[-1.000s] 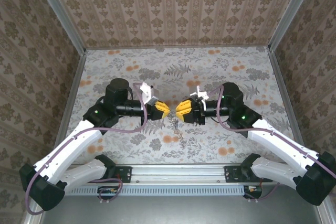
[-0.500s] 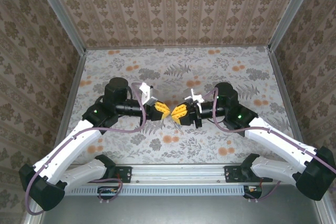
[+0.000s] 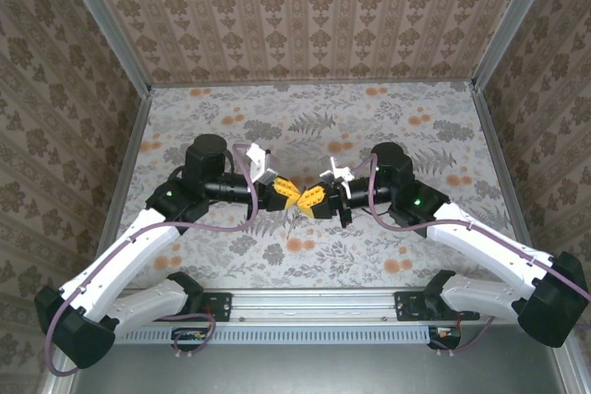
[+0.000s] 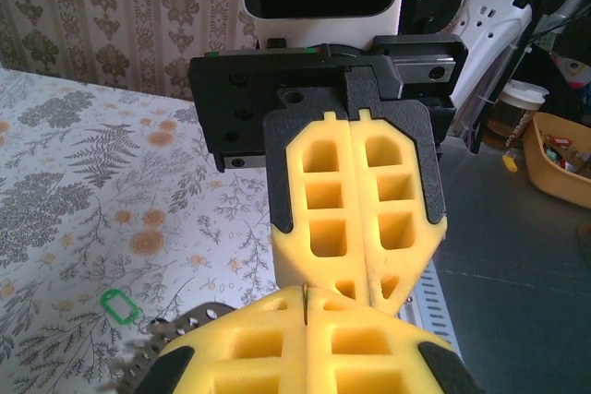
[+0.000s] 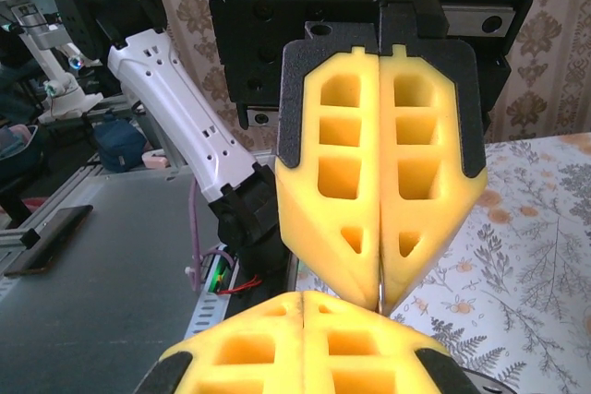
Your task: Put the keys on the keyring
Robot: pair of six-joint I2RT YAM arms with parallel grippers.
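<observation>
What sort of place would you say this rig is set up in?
Probably a robotics lab work cell: the left arm and right arm mounted on an aluminium rail, with patterned panels walling in the floral table.

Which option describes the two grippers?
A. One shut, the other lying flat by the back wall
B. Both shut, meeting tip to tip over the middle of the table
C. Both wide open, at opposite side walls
B: in the top view the left gripper and the right gripper meet tip to tip, and each wrist view shows the facing yellow fingers pressed together.
</observation>
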